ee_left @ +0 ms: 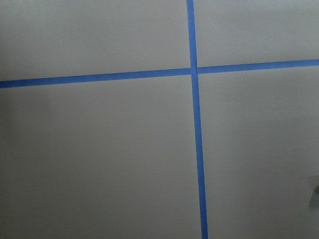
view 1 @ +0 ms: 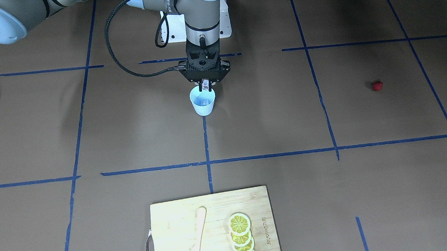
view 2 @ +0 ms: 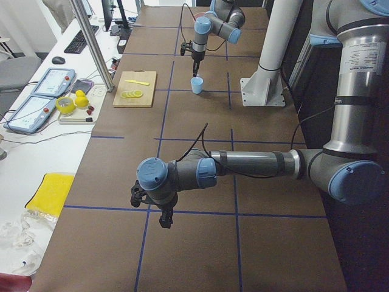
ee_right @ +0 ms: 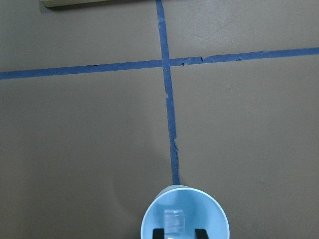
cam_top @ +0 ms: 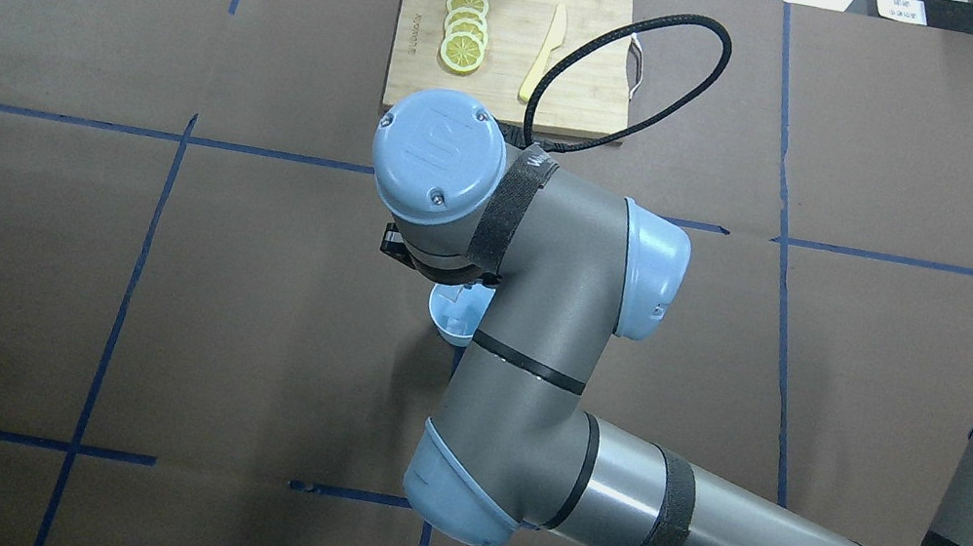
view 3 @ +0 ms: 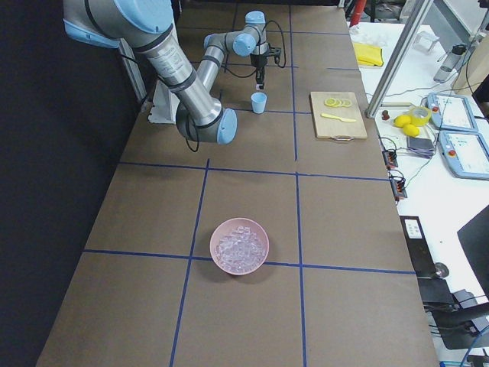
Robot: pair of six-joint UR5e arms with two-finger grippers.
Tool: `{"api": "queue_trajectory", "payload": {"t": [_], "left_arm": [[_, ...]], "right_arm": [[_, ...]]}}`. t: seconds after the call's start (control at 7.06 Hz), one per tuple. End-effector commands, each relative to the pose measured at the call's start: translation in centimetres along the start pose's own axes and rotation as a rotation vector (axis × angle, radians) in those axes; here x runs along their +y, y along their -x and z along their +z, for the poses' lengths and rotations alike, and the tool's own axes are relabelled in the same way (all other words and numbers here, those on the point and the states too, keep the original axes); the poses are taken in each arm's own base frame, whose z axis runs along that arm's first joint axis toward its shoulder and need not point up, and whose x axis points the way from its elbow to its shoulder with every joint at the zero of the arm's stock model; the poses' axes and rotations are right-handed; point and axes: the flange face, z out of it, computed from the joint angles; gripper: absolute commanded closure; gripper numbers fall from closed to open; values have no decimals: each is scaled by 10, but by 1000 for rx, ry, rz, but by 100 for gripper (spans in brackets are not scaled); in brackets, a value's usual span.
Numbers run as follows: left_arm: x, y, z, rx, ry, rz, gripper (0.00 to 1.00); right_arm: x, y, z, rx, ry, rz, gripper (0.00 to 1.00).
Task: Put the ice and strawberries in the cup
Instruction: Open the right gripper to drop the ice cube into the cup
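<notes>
A brown table [view 1: 279, 129] gridded with blue tape is carrying everything. Directions here are taking the robot's forward as twelve o'clock. Nearest the base, the light-blue cup [view 1: 203, 108] is standing upright on a tape line, with one settled cube [ee_right: 173, 220] already lying inside. The right jaws are hanging straight above its mouth. They are narrowed onto an ice cube [view 1: 205, 85] that is showing pale between the tips in the front view, seemingly gripped.

Doing this drop well is looking like a matter of staying low and centred. The jaws should be opening only a little, so the tips are not nudging the rim of such a light cup, then rising straight up.

Farther out at nine o'clock, the strawberry [view 1: 377, 86] is lying alone, well apart from the cup. The left jaws are hovering over bare tape on that side, and I cannot tell whether they are open. At three o'clock the pink bowl [view 3: 240, 271] is holding a heap of ice. Farthest, at twelve o'clock, the cutting board [view 1: 175, 217] is sitting with lemon slices [view 1: 239, 224].
</notes>
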Motion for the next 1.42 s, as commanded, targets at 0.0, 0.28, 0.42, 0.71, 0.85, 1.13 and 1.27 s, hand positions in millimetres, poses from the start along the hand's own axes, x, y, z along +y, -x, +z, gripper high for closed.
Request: {"api": "queue_trajectory", "payload": {"t": [0.0,0.28,0.42,0.71,0.85,1.13,1.27], "left_arm": [[0,0,0,0,0,0,0],[-1,-1,-1,0,-2,2,0],[-1,-1,-1,0,-2,2,0],[-1,-1,-1,0,-2,2,0],[-1,0,0,0,-1,1,0],[-1,0,0,0,-1,1,0],[-1,0,0,0,-1,1,0]], "right_arm": [[-1,-2,13,29,-11,-9,100],[2,-4,17,34,-7,-16,12],[3,-7,17,32,-7,-16,1],[3,-4,10,20,-7,-18,1],[4,-4,2,3,-10,-21,1],[-33,-46,-8,5,-25,-79,1],[-60,-96,-6,14,-9,-124,1]]}}
